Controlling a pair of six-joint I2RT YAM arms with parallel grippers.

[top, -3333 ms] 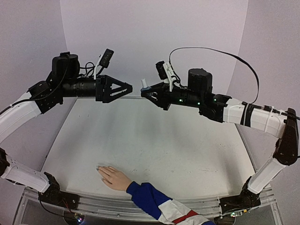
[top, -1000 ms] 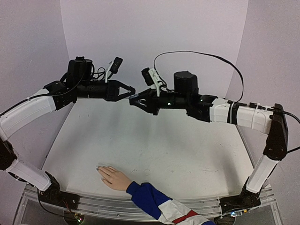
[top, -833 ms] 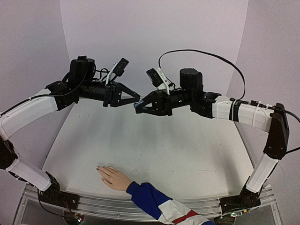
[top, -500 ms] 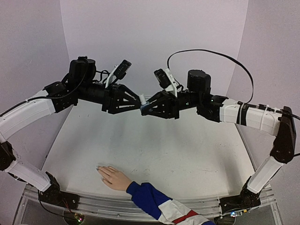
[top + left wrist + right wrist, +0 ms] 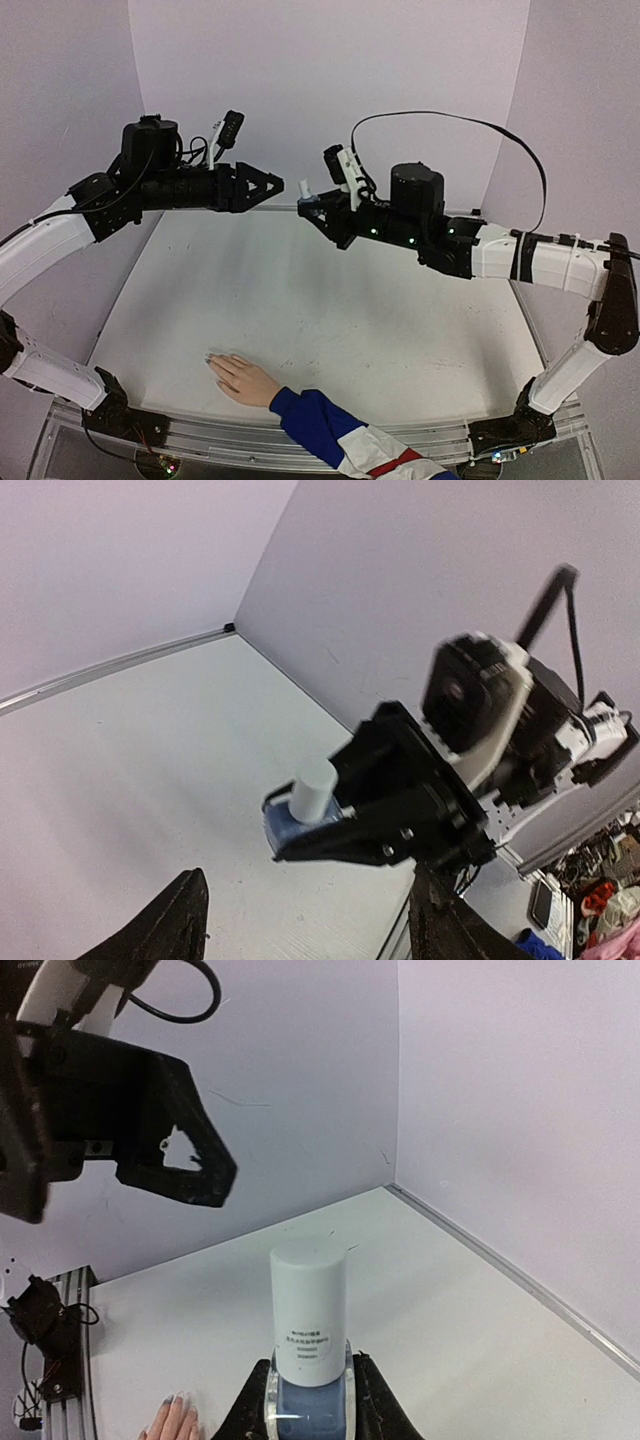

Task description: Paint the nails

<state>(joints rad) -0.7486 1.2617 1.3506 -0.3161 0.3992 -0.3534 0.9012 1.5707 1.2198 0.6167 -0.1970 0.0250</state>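
The pale hand [image 5: 243,379] lies palm down near the table's front edge, in a blue, white and red sleeve [image 5: 345,437]. Its tiny nails [image 5: 212,361] point far-left; the fingertips also show in the right wrist view [image 5: 176,1417]. My right gripper [image 5: 313,206] is shut on a small blue bottle with a white cap [image 5: 309,193], held upright high above the table's far side [image 5: 308,1312]. My left gripper [image 5: 277,185] is open and empty, a short gap left of the bottle, facing it [image 5: 312,798]. Both grippers are far from the hand.
The white table [image 5: 330,300] has purple walls behind and on both sides. A metal rail [image 5: 250,438] runs along the near edge by the arm bases. A black cable [image 5: 450,120] arcs above the right arm.
Half a second ago my left gripper's fingers met the bottle's cap. It has since drawn back to the left, empty. The right gripper shifted slightly, the capped bottle still in it.
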